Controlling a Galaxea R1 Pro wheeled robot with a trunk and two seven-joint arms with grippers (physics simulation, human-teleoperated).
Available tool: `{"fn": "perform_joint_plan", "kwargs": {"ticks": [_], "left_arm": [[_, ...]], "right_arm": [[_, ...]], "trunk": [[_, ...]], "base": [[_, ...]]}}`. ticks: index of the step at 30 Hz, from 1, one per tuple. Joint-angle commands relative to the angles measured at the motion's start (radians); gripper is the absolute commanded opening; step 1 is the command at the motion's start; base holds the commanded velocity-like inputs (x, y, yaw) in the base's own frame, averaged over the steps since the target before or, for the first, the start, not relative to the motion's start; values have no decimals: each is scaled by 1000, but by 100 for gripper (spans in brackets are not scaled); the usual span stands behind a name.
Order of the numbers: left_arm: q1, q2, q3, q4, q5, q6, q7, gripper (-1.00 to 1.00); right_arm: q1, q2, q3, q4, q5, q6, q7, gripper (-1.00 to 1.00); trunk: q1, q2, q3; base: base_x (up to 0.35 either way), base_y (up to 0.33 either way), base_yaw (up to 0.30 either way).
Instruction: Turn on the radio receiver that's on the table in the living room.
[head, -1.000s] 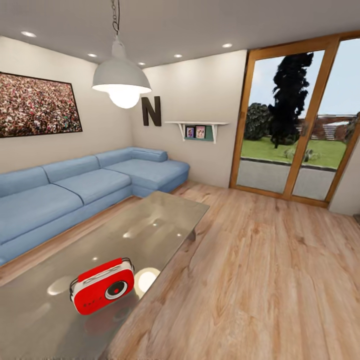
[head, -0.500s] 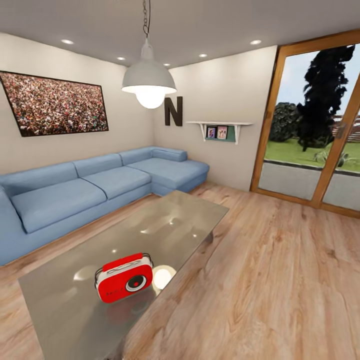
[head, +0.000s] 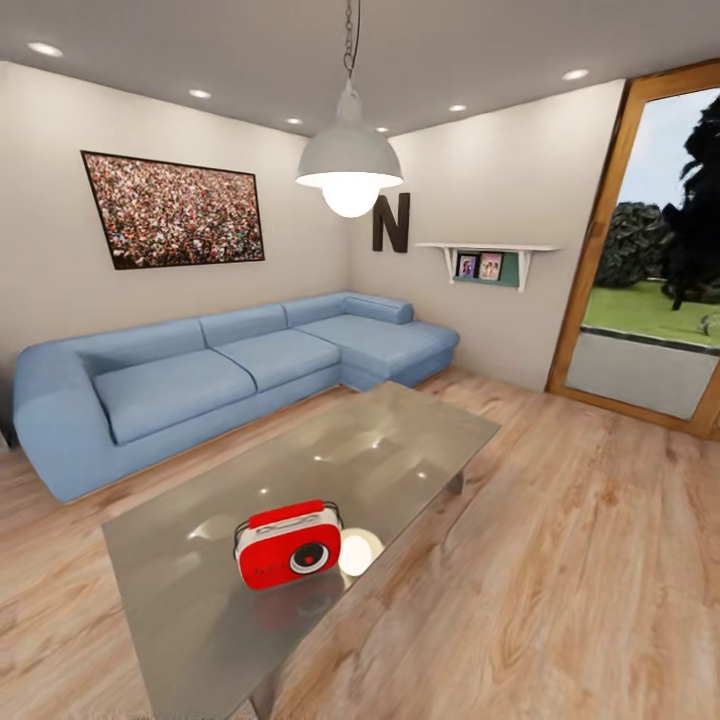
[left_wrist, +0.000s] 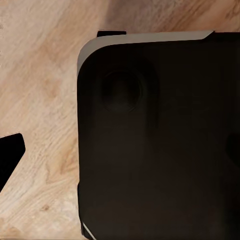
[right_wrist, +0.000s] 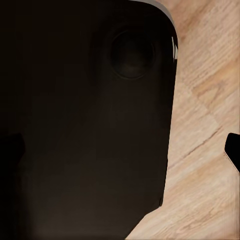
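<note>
Both wrist cameras face a large dark rounded-corner panel of the robot's own body (left_wrist: 160, 140), with a shallow round recess in it (the same kind of panel (right_wrist: 85, 120) appears in the right wrist view). A dark tip (left_wrist: 9, 157) projects in at the edge of the left wrist view; finger separation cannot be determined. A similar dark tip (right_wrist: 233, 150) appears in the right wrist view.

A low rectangular surface (head: 400, 450) with a glossy grey top stands on the light wood floor (head: 600, 560). A small red radio (head: 289, 545) sits upright on it near the front edge, with the lamp's bright reflection just beside it.
</note>
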Motion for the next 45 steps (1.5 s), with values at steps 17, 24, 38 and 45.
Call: {"fn": "perform_joint_plan", "kwargs": {"ticks": [17,24,38,45], "left_arm": [[0,0,0,0,0,0,0,100],[0,0,0,0,0,0,0,100],[0,0,0,0,0,0,0,100],[0,0,0,0,0,0,0,100]], "right_arm": [[0,0,0,0,0,0,0,100],[0,0,0,0,0,0,0,100],[0,0,0,0,0,0,0,100],[0,0,0,0,0,0,0,100]], "trunk": [[0,0,0],[0,0,0],[0,0,0],[0,0,0]], "base": [[0,0,271],[0,0,271],[0,0,271],[0,0,271]]}}
